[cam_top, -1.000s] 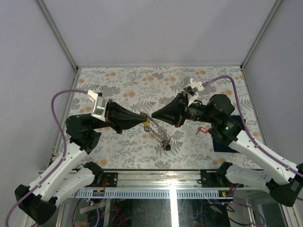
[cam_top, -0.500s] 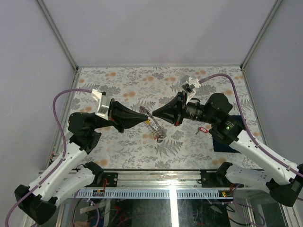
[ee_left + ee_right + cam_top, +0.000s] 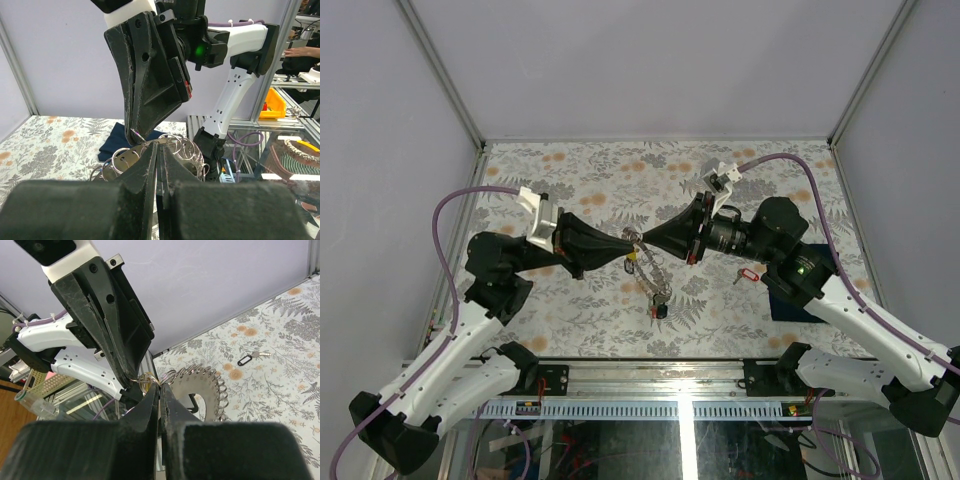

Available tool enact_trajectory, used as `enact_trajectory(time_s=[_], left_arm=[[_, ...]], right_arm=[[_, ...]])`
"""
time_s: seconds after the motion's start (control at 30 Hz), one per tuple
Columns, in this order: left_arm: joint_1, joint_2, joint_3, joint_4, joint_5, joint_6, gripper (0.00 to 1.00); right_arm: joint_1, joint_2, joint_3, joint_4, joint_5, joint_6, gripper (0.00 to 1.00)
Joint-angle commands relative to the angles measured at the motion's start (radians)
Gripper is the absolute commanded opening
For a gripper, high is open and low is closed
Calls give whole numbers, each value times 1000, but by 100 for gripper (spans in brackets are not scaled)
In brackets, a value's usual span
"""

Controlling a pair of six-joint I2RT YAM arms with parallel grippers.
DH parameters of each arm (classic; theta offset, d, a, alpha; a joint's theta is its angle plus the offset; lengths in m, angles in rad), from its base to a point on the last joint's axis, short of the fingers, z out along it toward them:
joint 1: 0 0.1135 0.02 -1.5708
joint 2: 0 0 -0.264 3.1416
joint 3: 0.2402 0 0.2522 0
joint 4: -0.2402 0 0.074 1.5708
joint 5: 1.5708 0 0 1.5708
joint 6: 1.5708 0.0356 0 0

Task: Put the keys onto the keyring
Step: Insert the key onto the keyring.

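Black, fully closed and meeting tip to tip, the left gripper (image 3: 623, 243) and right gripper (image 3: 642, 240) pinch the top of the grey toothed keyring (image 3: 650, 272), which hangs above the floral table (image 3: 580, 170) with small keys (image 3: 658, 306) dangling at its lower end, well apart from a red-tagged key (image 3: 748, 275) beside the dark blue cloth (image 3: 788, 303).

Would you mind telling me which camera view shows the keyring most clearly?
The right wrist view: the keyring shows its toothed grey edge close up. The left wrist view has it half hidden behind the left hand; the top external view shows it small and far off.
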Motion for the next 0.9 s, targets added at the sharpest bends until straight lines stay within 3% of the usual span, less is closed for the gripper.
enact_trajectory(time_s=[0.0,0.57,0.87], left_arm=[[-24,-22,56,-37,43,41,0],[-89,18,122,-311,-35,237,0],[-99,26,128,-356,-79,274,0]], right_arm=[[-12,-32,62,61,136,10,0],[-12,-48,45,73,180,60,0],[-12,-53,32,100,171,80,0]])
